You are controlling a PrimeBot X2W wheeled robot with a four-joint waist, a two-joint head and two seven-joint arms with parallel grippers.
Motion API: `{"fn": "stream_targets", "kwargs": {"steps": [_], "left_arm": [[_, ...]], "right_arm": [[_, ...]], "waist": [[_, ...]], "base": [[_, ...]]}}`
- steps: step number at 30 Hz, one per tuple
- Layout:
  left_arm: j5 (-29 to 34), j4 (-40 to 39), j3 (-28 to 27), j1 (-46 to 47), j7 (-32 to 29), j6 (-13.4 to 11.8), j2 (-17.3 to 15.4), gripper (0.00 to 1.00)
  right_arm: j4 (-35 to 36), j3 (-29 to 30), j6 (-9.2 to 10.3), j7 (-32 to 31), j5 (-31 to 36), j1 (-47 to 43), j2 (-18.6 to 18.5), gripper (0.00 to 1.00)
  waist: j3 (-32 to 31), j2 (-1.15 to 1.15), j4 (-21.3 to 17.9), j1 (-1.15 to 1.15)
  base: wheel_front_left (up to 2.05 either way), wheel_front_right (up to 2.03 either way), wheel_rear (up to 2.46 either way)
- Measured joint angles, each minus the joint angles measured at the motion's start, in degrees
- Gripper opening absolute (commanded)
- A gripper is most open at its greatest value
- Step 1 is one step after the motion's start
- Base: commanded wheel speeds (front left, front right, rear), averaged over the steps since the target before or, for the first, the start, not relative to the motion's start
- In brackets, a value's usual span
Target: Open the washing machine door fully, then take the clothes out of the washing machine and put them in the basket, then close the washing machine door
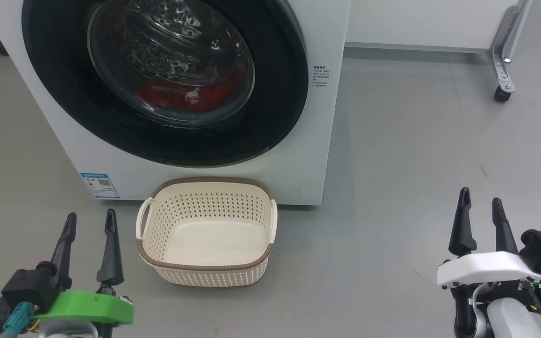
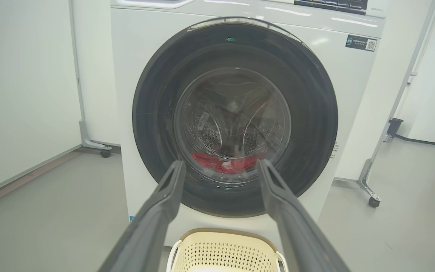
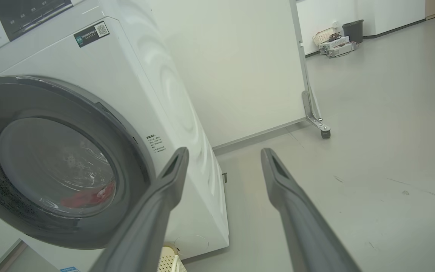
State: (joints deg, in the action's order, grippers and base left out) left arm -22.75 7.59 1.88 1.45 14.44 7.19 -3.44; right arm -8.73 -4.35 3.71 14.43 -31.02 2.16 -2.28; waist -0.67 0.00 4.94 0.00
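Well, the clothes (image 1: 181, 96) lie inside the washing machine (image 1: 327, 141) behind its closed door (image 1: 275, 94), the empty basket (image 1: 204, 183) stands just before it, and my left gripper (image 1: 90, 215) and right gripper (image 1: 480, 195) hover open at its two sides.

Washing machine (image 1: 331, 117): white front-loader, upper left of the head view.
Door (image 1: 280, 94): round, glossy black rim, bulging clear glass, shut flush against the front.
Clothes (image 1: 176, 96): red with a white patch, low in the drum behind the glass.
Basket (image 1: 207, 278): cream, perforated, brown rim, upright, empty, lower centre, just before the machine.
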Motion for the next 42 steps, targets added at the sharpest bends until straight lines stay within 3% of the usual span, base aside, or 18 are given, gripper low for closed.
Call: {"fn": "stream_targets", "kwargs": {"steps": [16,27,34,42], "left_arm": [[3.2,1.2,-1.0,-0.3,0.0,0.0,0.7,1.00],[7.0,2.4,-1.0,-0.3,0.0,0.0,0.7,1.00],[11.3,5.6,-0.5,-1.1,0.0,-1.6,0.7,1.00],[11.6,9.9,0.2,-1.9,0.0,-2.6,0.7,1.00]], "right_arm": [[-6.1,-2.1,1.98,0.0,7.1,-0.4,-2.6,1.00],[-8.8,-3.4,2.09,0.0,9.3,-0.2,-2.9,1.00],[-10.4,-4.7,2.37,0.0,11.0,0.4,-3.5,1.00],[-11.9,-5.0,2.44,-0.8,10.8,0.9,-3.1,1.00]], "waist": [[-0.1,0.00,-0.7,0.00],[-0.1,0.00,-0.9,0.00],[-0.2,0.00,-1.0,0.00],[-0.4,0.00,-1.2,0.00]], "base": [[0.00,0.00,0.00],[0.00,0.00,0.00],[0.00,0.00,0.00],[0.00,0.00,0.00]]}}
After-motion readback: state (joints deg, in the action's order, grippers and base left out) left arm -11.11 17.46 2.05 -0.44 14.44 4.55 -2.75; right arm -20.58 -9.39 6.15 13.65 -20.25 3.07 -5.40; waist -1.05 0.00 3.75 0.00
